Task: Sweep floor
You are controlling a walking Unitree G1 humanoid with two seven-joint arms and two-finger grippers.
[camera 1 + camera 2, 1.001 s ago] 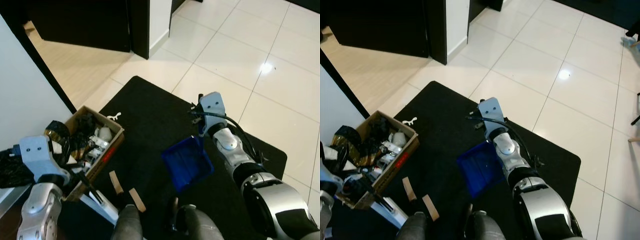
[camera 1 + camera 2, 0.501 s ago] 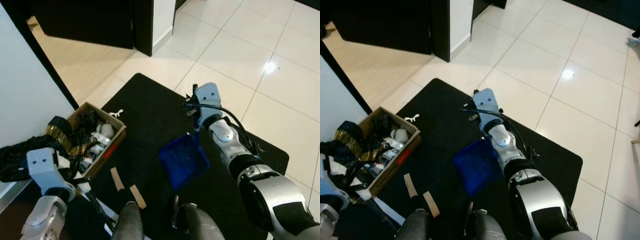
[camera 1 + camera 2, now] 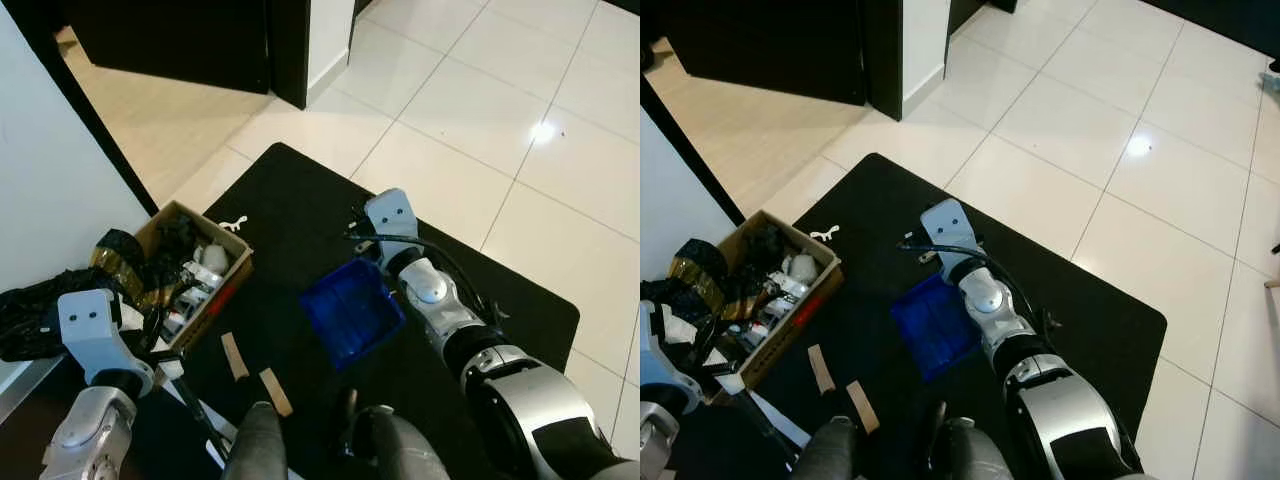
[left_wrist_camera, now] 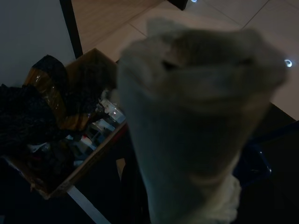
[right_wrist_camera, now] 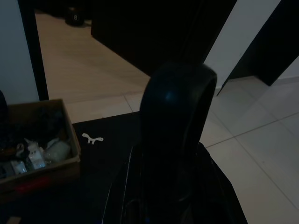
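Observation:
A blue dustpan lies on the black mat, its dark handle held by my right gripper, which is shut on it. At the lower left my left gripper is shut on the broom, whose pale handle looms blurred in the left wrist view. The broom's dark stick and white head bar reach down beside my legs. Two small wooden pieces lie on the mat between broom and dustpan. A small white scrap lies farther off.
An open cardboard box full of clutter stands at the mat's left edge against a white wall. Black bags lie beside it. Glossy white tiles stretch ahead and to the right. A dark doorway is at the far left.
My right arm has slid the dustpan to the left across the mat, closer to the wooden pieces. The left arm has drawn back a little from the box.

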